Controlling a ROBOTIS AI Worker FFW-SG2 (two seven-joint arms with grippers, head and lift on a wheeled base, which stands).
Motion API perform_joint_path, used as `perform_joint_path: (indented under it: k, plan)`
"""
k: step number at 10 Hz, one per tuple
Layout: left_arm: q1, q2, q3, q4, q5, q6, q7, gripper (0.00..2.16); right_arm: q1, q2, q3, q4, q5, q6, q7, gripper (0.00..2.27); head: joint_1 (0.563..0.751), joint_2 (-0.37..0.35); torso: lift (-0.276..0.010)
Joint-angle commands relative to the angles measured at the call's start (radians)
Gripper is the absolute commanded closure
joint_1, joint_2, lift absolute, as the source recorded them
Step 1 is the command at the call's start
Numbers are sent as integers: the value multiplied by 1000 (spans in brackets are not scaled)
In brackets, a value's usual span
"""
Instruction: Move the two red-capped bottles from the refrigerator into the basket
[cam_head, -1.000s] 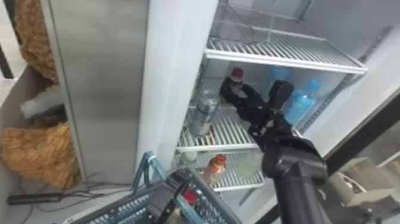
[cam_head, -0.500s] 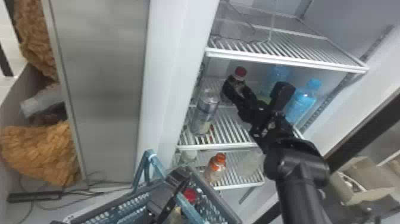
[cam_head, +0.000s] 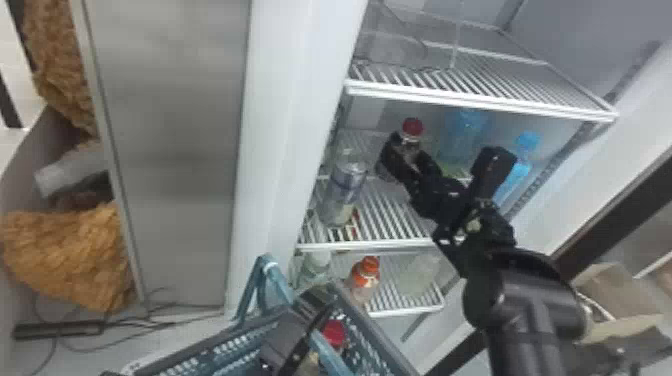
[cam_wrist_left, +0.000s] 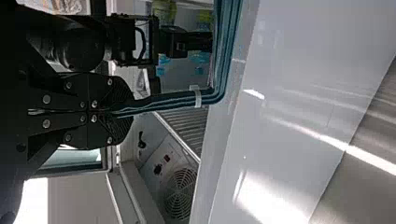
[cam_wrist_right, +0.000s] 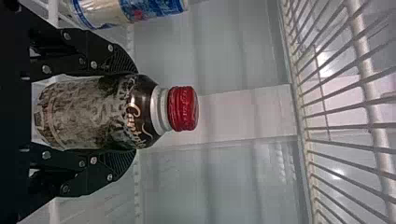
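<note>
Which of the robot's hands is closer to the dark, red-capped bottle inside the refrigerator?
Right: its right hand grips the bottle from both sides. The left hand is lower and farther off, clamped on the blue-green plastic basket handle.

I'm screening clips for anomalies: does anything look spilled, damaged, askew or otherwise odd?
Nothing stands out. The right tool holds one bottle upright, its red cap on. Another red-capped bottle is inside the basket, whose handle the left tool grips. I see no spill.
</note>
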Motion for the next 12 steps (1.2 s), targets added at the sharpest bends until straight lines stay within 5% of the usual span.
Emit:
perform_joint_path:
  k: [1,12]
  plan:
    - [0,6,-7,0,1,3,0,1204,42,0,-13,-57,-15,16,3,1266,695,-350,0]
    - [12,12,-19,-12,19,18,9,1204,454,11,-130,-560,-133,193,57,1266,695,-350,0]
